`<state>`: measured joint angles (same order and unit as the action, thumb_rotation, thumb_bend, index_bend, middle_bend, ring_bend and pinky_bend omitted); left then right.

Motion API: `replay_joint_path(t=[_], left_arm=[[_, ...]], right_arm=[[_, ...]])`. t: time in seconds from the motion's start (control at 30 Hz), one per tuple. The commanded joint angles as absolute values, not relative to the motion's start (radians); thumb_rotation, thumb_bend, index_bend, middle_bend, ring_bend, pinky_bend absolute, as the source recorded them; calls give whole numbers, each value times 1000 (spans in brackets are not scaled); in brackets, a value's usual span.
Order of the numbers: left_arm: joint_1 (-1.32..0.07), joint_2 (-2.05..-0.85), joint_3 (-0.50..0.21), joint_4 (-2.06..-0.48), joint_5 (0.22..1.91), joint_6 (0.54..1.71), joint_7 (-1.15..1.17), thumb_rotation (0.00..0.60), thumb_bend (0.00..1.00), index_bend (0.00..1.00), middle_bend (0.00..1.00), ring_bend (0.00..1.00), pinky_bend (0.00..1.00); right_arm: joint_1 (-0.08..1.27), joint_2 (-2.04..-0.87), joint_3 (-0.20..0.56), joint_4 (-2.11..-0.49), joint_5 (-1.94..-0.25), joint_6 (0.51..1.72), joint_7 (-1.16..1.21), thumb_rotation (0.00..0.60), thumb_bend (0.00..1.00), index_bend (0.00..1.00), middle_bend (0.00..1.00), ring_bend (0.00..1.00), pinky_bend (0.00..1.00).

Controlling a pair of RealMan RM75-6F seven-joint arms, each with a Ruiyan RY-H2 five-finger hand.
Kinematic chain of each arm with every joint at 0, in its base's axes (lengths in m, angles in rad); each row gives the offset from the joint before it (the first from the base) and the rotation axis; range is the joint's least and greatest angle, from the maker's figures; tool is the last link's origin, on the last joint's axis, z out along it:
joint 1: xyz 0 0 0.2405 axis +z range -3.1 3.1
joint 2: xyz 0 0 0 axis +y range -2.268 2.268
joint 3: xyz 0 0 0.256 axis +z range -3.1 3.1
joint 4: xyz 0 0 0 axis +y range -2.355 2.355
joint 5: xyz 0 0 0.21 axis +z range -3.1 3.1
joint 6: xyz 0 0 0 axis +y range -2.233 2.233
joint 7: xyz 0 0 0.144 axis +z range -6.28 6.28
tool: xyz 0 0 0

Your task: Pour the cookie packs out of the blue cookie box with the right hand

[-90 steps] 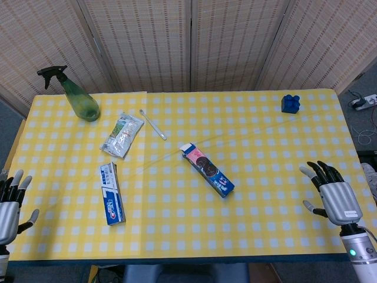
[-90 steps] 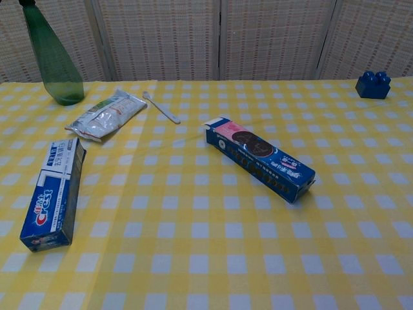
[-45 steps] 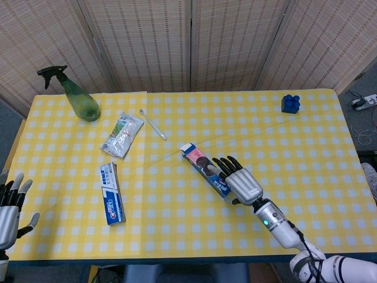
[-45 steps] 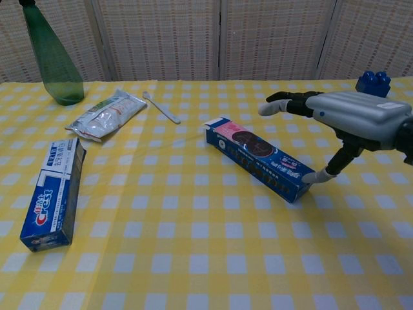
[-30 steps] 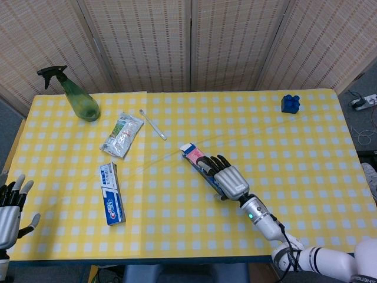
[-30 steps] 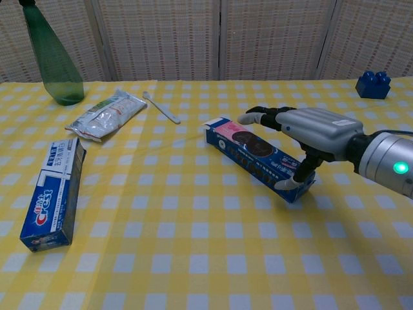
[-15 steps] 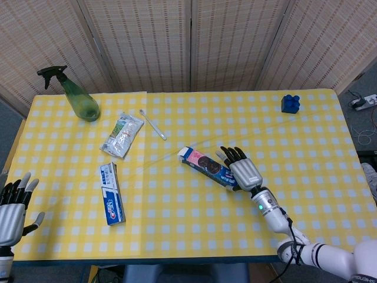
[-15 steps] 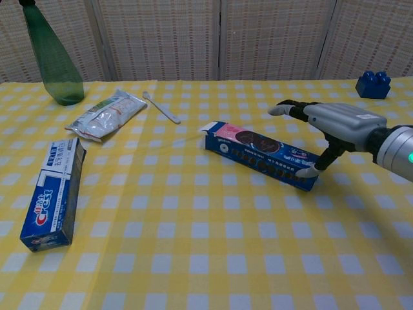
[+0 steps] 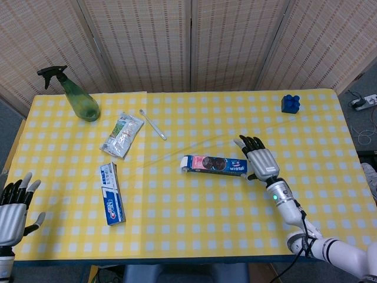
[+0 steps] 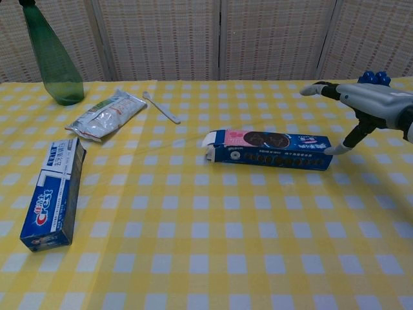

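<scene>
The blue cookie box (image 9: 213, 165) (image 10: 270, 149) lies flat across the middle of the yellow checked table (image 9: 177, 224), its open flap end facing left. My right hand (image 9: 261, 160) (image 10: 361, 106) is at the box's right end, fingers spread, with the thumb tip touching that end. It holds nothing. My left hand (image 9: 13, 212) hovers open at the table's near left corner, seen only in the head view. No cookie packs are visible outside the box.
A blue toothpaste box (image 9: 111, 193) (image 10: 53, 193) lies at the left. A silver snack bag (image 9: 122, 135), a white toothbrush (image 9: 152, 124) and a green spray bottle (image 9: 79, 99) sit at the back left. A blue toy brick (image 9: 290, 103) stands at the back right.
My right hand came in from the near right edge, reached the box and swung its right end away from me. The box turned from diagonal to lying straight across the table.
</scene>
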<state>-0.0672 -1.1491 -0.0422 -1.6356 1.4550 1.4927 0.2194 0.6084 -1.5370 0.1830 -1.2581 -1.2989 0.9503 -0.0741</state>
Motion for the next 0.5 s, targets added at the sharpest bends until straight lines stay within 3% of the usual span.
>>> replay_joint_path(t=[0.03, 0.23, 0.5], left_arm=[[-65, -1150, -40, -1635, 1458, 1497, 221, 600, 319, 142, 0, 0, 0], [-58, -1148, -38, -1627, 1454, 1503, 211, 600, 319, 143, 0, 0, 0], [-55, -1151, -37, -1615, 1450, 1499, 199, 600, 319, 143, 0, 0, 0]], right_arm=[[614, -1523, 173, -1304, -1310, 938, -50, 600, 124, 98, 136, 0, 1], [639, -1545, 173, -1306, -1251, 880, -92, 600, 172, 205, 189, 3, 1], [672, -1595, 187, -1249, -1178, 845, -155, 600, 200, 265, 201, 23, 2]])
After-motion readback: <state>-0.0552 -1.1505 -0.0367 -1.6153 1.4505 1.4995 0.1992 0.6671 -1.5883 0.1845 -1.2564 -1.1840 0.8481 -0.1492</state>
